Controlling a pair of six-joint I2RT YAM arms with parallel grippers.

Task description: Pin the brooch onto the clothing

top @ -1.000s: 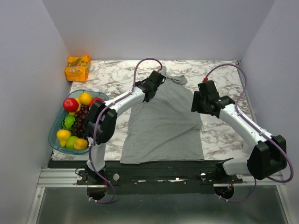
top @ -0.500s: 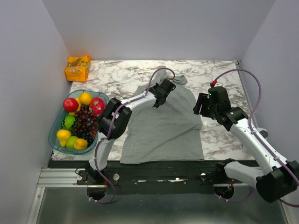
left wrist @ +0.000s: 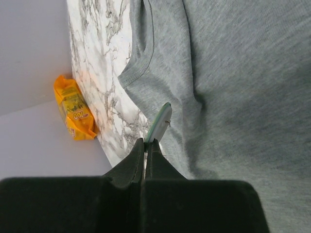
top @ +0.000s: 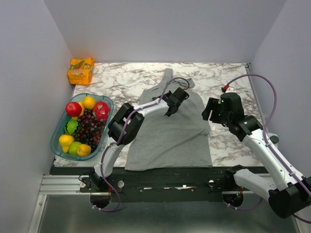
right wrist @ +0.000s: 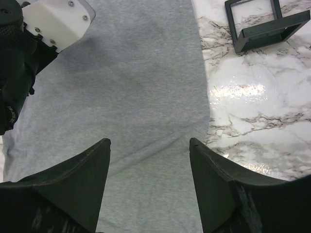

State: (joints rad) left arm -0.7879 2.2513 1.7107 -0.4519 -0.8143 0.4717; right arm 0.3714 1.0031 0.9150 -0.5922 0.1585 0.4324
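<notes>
marble surface [top: 228,77] with the light-grey clothing [top: 170,131] laid flat in its middle, straps pointing away from the arm bases

the left arm reaches over the clothing from its left side; in the last second it has edged from near the left shoulder strap to over the upper chest of the clothing

the right arm sits at the right edge of the clothing; its forearm has drawn back toward the near side, while its claw has barely shifted from that edge

a bowl of fruit [top: 57,145] lies well to the left of the clothing, and an orange packet [top: 80,71] sits beyond the clothing's far left corner

an empty black square frame [right wrist: 265,24] rests on the marble just right of the clothing

right claw [right wrist: 148,141]: fingers spread wide, holding nothing, hovering above the right hem side of the clothing

left claw [left wrist: 145,141]: fingers pressed together, pinching the brooch [left wrist: 159,124], which shows edge-on as a thin pale-green disc with a small pin sticking out, poised over the clothing just inside the left armhole; whether it touches the cloth cannot be told

meaning for the task: the brooch looks carried into place above the fabric but not yet fastened, so pinning seems to be the step at hand, with the free right claw near enough to steady the cloth
</notes>
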